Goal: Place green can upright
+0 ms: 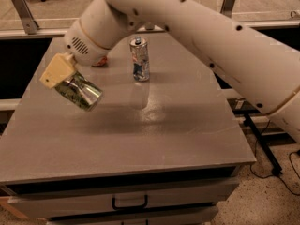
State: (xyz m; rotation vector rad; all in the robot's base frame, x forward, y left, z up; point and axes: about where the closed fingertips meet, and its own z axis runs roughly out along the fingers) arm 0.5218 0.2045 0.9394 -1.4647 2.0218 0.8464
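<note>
The green can [80, 93], green-and-white patterned with a shiny silver end, hangs tilted in the air above the left part of the grey table [140, 135]. Its silver end points down and to the right. My gripper [63, 78] is shut on the can's upper left end, with a cream finger [56, 71] lying over it. The white arm reaches in from the upper right across the table.
A taller slim silver-and-blue can [139, 59] stands upright at the table's back middle. A red can [100, 61] is mostly hidden behind my wrist. Drawers with a black handle [130, 202] sit under the table's front edge. Floor lies to the right.
</note>
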